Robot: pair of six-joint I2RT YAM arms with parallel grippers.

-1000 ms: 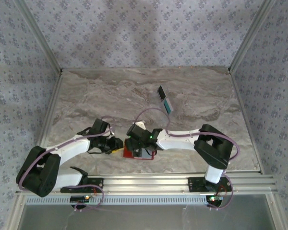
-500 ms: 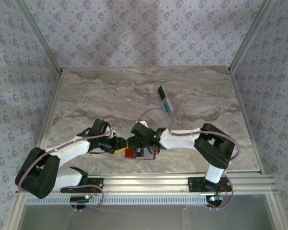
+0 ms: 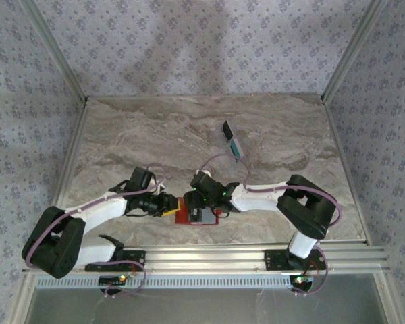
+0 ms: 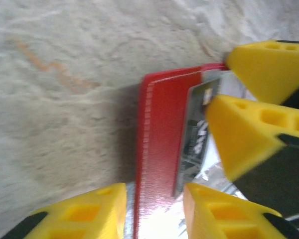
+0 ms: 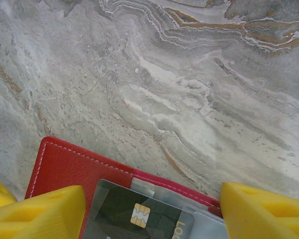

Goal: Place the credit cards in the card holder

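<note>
The red card holder [image 3: 183, 217] lies open near the table's front edge, its stitched red cover [image 4: 159, 149] and clear inner pockets [image 5: 209, 226] showing. A dark credit card with a gold chip [image 5: 134, 214] lies on those pockets. My right gripper [image 5: 152, 214] hangs over it, open, one yellow finger on each side of the card. My left gripper [image 4: 152, 191] is at the holder's left edge, partly open, with the red cover between its fingers [image 4: 79, 214]. Two more credit cards, one dark [image 3: 226, 129] and one teal [image 3: 236, 148], lie at the far middle.
The marble tabletop [image 3: 135, 142] is bordered by patterned walls on three sides and an aluminium rail [image 3: 209, 256] at the front. Both arms meet over the holder at the front centre, fingers close together [image 4: 259, 69].
My right gripper's jaws have narrowed around the dark card. My left gripper has slid right up to the holder's left edge.
</note>
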